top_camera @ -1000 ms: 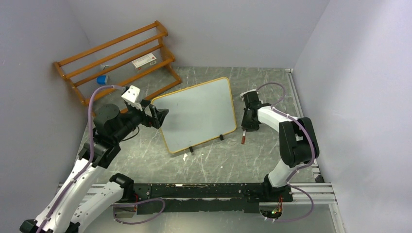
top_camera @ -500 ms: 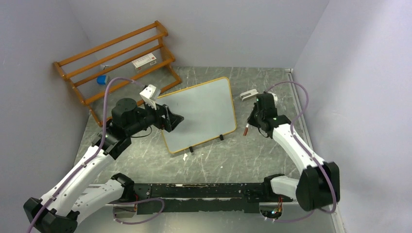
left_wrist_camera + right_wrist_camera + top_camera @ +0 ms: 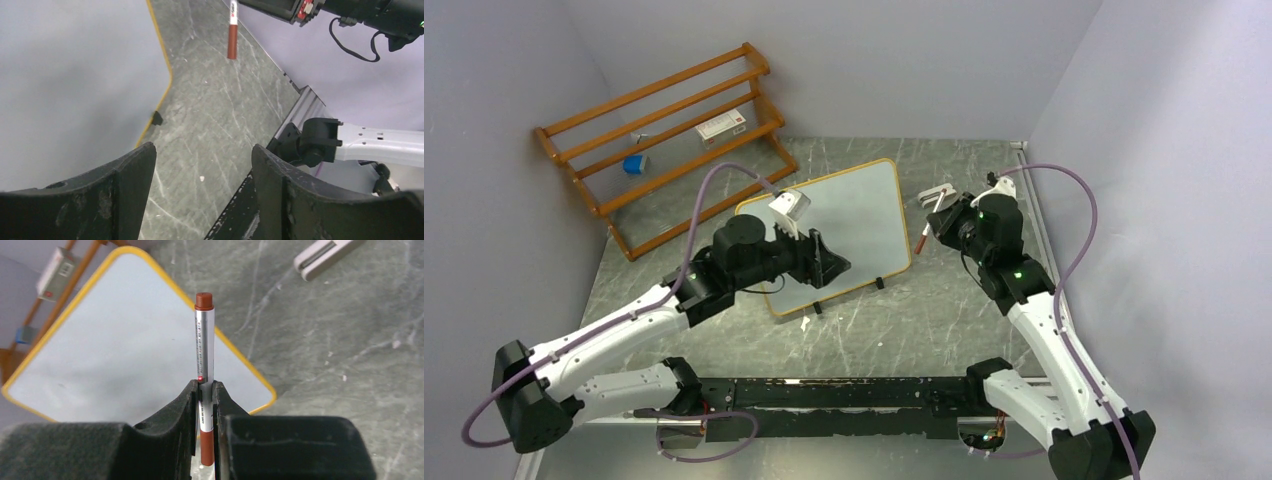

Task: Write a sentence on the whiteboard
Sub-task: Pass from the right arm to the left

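The whiteboard [image 3: 864,210] stands tilted on small black feet at the table's middle. Its face is blank; no sentence shows in any view. My left gripper [image 3: 832,265] is open and empty, hovering over the board's near lower part. In the left wrist view its fingers [image 3: 202,155] frame the table beside the whiteboard [image 3: 75,75]. My right gripper [image 3: 941,228] is shut on a silver marker with red-brown ends [image 3: 923,240], just right of the board. In the right wrist view the marker [image 3: 204,340] stands upright between my jaws [image 3: 205,387], above the whiteboard's corner [image 3: 125,355].
An orange-brown slatted rack [image 3: 664,130] leans at the back left, holding a small box [image 3: 721,126] and a blue item [image 3: 633,164]. A white-grey clip-like piece [image 3: 937,193] lies behind the right gripper, also in the right wrist view [image 3: 327,255]. Walls close in on both sides.
My left arm has swung right from the board's left edge to over its near part. My right arm has stretched out and carried the marker up and back, off the table.
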Tool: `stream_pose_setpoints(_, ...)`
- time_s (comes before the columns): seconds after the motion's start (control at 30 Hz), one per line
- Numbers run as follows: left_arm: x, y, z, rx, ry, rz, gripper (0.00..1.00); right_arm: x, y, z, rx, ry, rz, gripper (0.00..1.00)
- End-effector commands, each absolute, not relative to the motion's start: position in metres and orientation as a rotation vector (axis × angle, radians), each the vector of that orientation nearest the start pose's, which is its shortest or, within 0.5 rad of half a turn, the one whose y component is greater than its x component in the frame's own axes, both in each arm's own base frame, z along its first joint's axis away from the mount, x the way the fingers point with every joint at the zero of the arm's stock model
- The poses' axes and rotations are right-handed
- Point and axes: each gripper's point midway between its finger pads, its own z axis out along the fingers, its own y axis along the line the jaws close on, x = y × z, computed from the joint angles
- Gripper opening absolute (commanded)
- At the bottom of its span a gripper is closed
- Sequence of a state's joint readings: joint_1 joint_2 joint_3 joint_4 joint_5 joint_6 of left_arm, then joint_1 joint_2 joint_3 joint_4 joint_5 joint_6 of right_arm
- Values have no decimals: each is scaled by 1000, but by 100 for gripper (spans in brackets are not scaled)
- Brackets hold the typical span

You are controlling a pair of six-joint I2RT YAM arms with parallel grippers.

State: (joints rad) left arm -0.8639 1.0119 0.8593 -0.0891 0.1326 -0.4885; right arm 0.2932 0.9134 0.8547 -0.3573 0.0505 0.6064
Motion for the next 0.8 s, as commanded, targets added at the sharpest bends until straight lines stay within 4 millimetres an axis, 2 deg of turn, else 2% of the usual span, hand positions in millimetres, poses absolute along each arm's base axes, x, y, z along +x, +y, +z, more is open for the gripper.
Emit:
stream_pose_setpoints(0.0,203,-330,303,399,1776,-1149,73,301,127,276,343,1883,701,0)
stream_pose_setpoints(0.1,196,-350,302,435,1782,-1169,71,296,134,284,349,1854,762,0)
stream_pose_setpoints(0.27,187,-384,299,492,1790,-1165,69,290,144,286,369,1846,835,0)
stream_pose_setpoints(0.5,199,-408,296,489,1798,-1048,57,283,150,288,395,1846,877,0)
stream_pose_setpoints(0.77,213,-431,281,592,1835,-898,50,276,159,283,393,1878,913,0)
